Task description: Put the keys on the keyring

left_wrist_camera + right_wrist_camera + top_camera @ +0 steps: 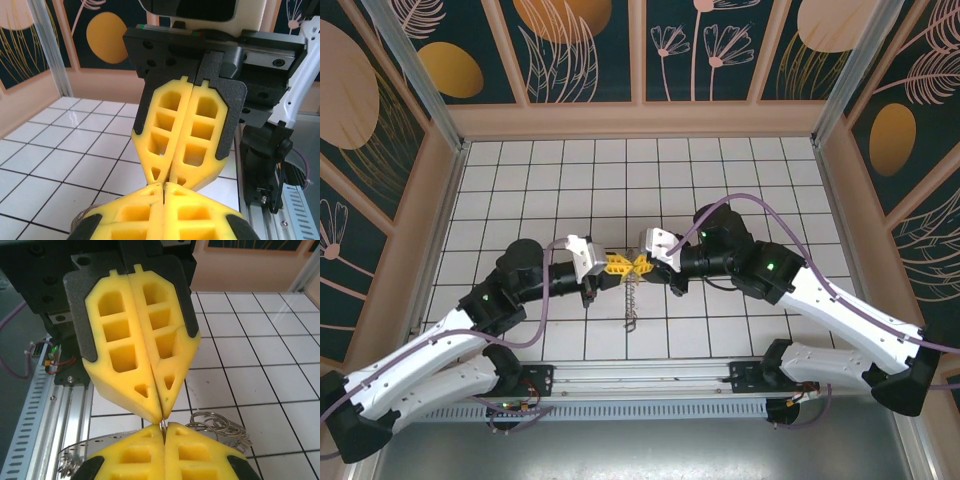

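My left gripper (620, 266) and right gripper (642, 266) meet tip to tip over the middle of the tiled floor, both with yellow fingers pressed together. In the right wrist view a thin wire loop of the keyring (163, 425) shows pinched between my right gripper (164, 428) and the facing left gripper (161, 416). A string of small grey keys (631, 305) dangles below the tips toward the near edge. Coiled metal rings (217, 422) lie just beside my right fingers. In the left wrist view my left gripper (165, 186) touches the right gripper (172, 177); the loop is hidden there.
White tiled floor (620, 180) is walled by patterned panels on three sides. A slotted metal rail (650, 385) with the arm bases runs along the near edge. A flat grey metal piece (65, 460) pokes out beside my right fingers.
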You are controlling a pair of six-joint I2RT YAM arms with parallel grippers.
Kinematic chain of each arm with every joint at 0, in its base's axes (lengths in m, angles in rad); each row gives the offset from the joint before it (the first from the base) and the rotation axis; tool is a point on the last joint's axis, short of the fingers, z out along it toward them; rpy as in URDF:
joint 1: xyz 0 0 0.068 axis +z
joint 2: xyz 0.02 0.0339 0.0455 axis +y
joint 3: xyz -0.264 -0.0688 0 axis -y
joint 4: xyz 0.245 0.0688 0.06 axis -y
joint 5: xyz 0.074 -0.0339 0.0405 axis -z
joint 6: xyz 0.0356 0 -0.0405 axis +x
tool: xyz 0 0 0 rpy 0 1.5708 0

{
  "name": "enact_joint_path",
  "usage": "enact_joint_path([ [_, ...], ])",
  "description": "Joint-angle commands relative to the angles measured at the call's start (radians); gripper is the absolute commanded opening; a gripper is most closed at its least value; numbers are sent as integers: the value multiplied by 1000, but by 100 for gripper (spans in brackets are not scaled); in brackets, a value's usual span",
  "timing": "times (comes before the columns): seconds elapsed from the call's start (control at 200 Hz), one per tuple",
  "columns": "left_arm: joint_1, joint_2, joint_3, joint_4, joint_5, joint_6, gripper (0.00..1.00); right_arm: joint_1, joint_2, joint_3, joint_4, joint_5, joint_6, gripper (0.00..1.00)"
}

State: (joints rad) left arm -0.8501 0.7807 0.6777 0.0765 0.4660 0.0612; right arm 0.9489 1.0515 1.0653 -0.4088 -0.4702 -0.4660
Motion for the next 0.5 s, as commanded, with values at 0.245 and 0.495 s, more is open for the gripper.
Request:
enact_joint_path([
  [0.245, 8, -66, -47, 225, 42, -90, 0, 10, -28, 7, 88, -80, 30, 14],
  [0.495, 9, -81, -86, 305, 57, -114, 0, 10, -30, 9, 96, -66, 55, 18],
])
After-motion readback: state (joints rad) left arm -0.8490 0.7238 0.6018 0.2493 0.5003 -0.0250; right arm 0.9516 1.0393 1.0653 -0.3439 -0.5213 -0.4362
